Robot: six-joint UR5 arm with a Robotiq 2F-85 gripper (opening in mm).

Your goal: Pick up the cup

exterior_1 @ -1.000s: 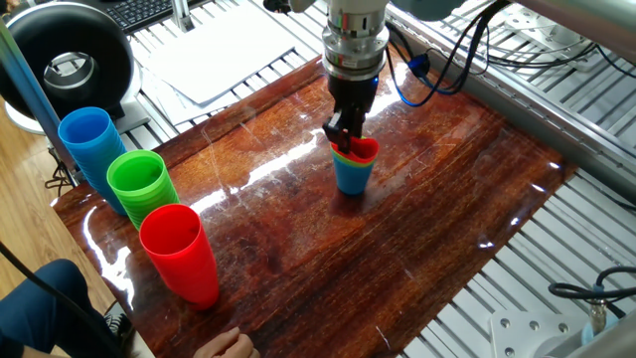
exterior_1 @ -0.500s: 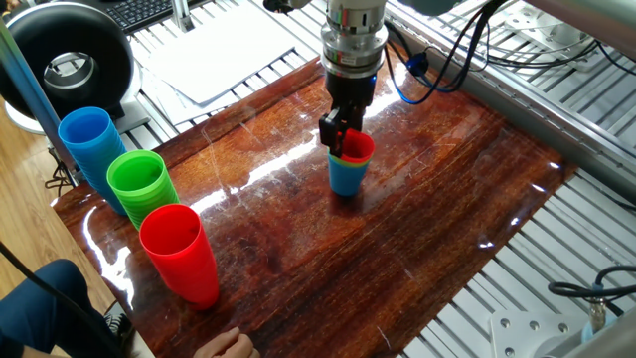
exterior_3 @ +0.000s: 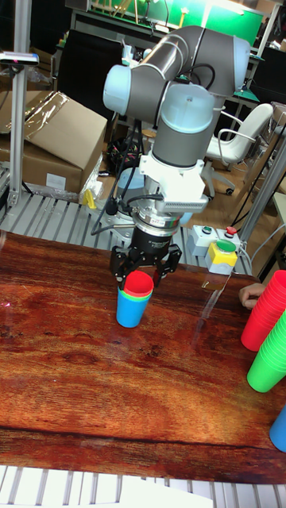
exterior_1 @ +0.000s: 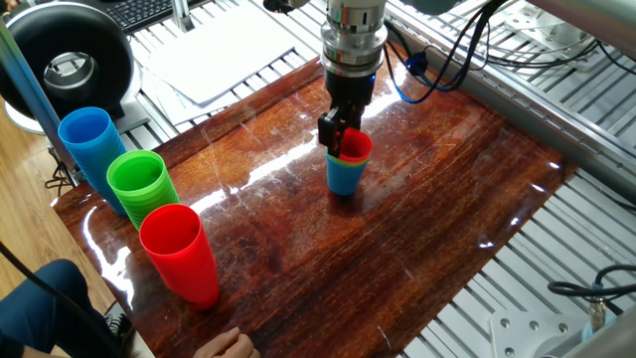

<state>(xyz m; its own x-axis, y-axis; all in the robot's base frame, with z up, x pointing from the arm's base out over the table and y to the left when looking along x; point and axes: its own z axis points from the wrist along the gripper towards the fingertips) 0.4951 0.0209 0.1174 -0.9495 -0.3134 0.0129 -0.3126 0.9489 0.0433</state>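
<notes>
The cup [exterior_1: 356,147] is small and red. It sits on top of a short nest, inside a green cup whose rim just shows and a blue cup [exterior_1: 345,177], mid-table on the wooden board [exterior_1: 437,199]. My gripper [exterior_1: 339,135] comes straight down onto it, with its fingers closed at the cup's rim. From the tall fixed view the cup [exterior_3: 141,284] pokes up between the fingers of the gripper [exterior_3: 143,275], and the blue cup [exterior_3: 129,311] rests on the board.
Three taller cup stacks stand at the board's left edge: blue [exterior_1: 87,139], green [exterior_1: 139,184] and red [exterior_1: 181,251]. A person's hand [exterior_1: 224,345] rests at the near edge. A black round device [exterior_1: 70,60] and white paper [exterior_1: 219,55] lie behind.
The gripper and the nested cups have shifted slightly left. The red cup, tilted a second ago, now sits straighter in the nest.
</notes>
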